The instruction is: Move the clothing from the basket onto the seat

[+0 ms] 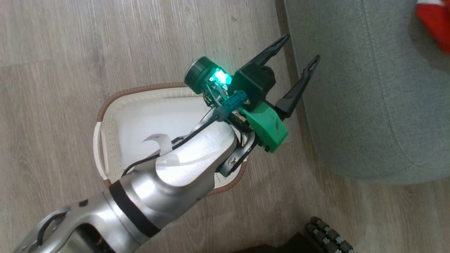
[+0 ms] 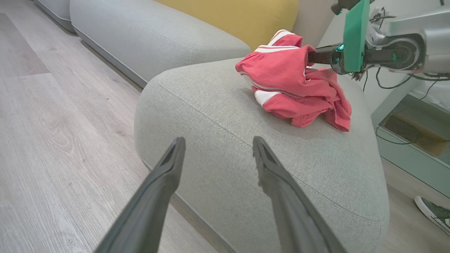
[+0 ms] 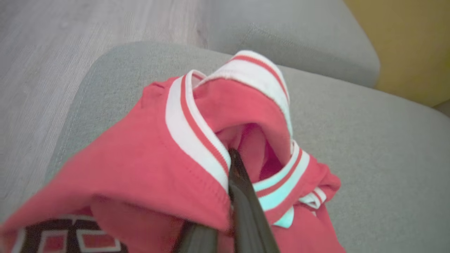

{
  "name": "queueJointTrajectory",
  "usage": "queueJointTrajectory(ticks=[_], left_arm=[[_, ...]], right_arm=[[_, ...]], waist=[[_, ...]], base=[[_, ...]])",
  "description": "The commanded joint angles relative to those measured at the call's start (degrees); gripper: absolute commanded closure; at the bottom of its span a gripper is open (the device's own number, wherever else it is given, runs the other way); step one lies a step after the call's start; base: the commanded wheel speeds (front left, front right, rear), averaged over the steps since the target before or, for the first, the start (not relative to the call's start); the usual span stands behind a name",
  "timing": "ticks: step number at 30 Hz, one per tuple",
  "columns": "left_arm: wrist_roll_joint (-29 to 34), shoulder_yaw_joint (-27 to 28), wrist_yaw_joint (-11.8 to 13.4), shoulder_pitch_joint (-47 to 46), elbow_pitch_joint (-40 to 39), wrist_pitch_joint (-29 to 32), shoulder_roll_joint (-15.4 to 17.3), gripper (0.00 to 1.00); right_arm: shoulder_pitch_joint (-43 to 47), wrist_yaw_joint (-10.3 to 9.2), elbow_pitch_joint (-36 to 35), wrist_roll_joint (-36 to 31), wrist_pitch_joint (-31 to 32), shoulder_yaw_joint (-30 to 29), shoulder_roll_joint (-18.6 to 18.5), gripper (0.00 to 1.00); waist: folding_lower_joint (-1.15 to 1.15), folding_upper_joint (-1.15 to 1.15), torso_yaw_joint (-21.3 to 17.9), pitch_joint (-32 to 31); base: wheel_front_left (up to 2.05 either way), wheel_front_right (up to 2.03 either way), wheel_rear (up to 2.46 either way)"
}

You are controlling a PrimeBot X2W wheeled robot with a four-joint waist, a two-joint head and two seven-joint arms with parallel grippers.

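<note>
The red clothing (image 2: 291, 77) with white bands lies bunched on the grey-green seat (image 2: 228, 105). My right gripper (image 3: 235, 154) is shut on a fold of it just above the cushion, and the fabric (image 3: 147, 158) drapes over the fingers (image 2: 321, 56). In the head view a corner of the clothing (image 1: 434, 21) shows at the top right of the seat (image 1: 351, 88). My left gripper (image 1: 301, 47) hangs open and holds nothing, between the white basket (image 1: 140, 89) and the seat's edge, its fingers (image 2: 168, 165) pointing at the cushion. My left forearm covers the basket's right half.
A white liner sheet (image 1: 140, 123) lies inside the basket on the wooden floor (image 1: 70, 42). Behind the seat are another grey cushion (image 2: 140, 31) and a yellow one (image 2: 228, 17). A glass side table (image 2: 411, 140) and a shoe (image 2: 434, 212) are at the right.
</note>
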Motion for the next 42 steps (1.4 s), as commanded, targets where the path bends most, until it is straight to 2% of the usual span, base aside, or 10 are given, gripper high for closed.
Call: queueJointTrajectory(ticks=[1,2,3,4,5,18,25,32,38,42], left_arm=[[-0.5,0.8,0.6,-1.8,-1.5,-0.7,-0.5,0.00],[-0.8,0.6,0.7,-1.9,-1.4,-0.9,-0.5,0.00],[-1.0,0.5,0.8,-1.9,-1.2,-1.1,-0.5,0.00],[-1.3,0.5,0.8,-1.9,-1.0,-1.2,-0.5,0.00],[-1.5,0.4,0.8,-1.9,-0.8,-1.4,-0.5,0.00],[-5.1,2.3,-1.1,2.8,1.2,-3.3,0.3,0.00],[-6.2,5.0,-1.7,7.5,-1.0,-3.6,2.6,0.00],[-5.9,8.4,-1.1,12.5,-5.2,-3.7,5.5,0.00],[-5.9,10.8,-0.1,16.3,-8.4,-3.7,8.2,0.00],[-6.0,12.3,0.9,18.8,-10.6,-3.7,10.2,0.00]], right_arm=[[0.5,-0.02,-0.4,2.0,1.5,1.5,-3.7,1.00],[0.3,-0.02,-0.3,3.3,2.4,2.5,-4.0,1.00],[0.0,-0.02,-0.3,4.3,3.1,3.6,-4.2,0.89],[-0.3,-0.02,-0.5,5.3,3.7,4.7,-4.3,0.33],[-0.5,-0.02,-0.5,6.3,4.4,5.7,-4.3,0.00],[-2.2,-0.02,-3.5,14.8,13.2,17.6,-5.7,0.00],[-3.8,-0.02,-7.9,15.6,8.2,22.1,-6.8,0.00],[-2.3,-0.02,-11.8,15.7,-2.3,23.9,-8.9,0.00],[0.1,-0.02,-13.8,15.8,-8.7,24.0,-10.2,0.00],[3.1,-0.02,-14.7,16.6,-10.3,20.6,-10.4,0.00]], waist=[[0.00,0.00,0.0,-0.7],[0.00,0.00,0.0,-1.0],[0.00,0.00,-0.1,-1.3],[0.00,0.00,-0.3,-1.7],[0.00,0.00,-0.5,-2.2],[0.00,0.00,-3.6,-13.4],[0.00,0.00,-4.5,-20.3],[0.00,0.00,-2.9,-25.2],[0.00,0.00,-1.3,-28.0],[0.00,0.00,0.2,-29.7]], base=[[0.00,0.00,0.00],[0.00,0.00,0.00],[0.00,0.00,0.00],[0.00,0.00,0.00],[0.00,0.00,0.00],[0.00,0.00,0.00],[0.00,0.00,0.00],[0.00,0.00,0.00],[0.00,0.00,0.00],[0.00,0.00,0.00]])
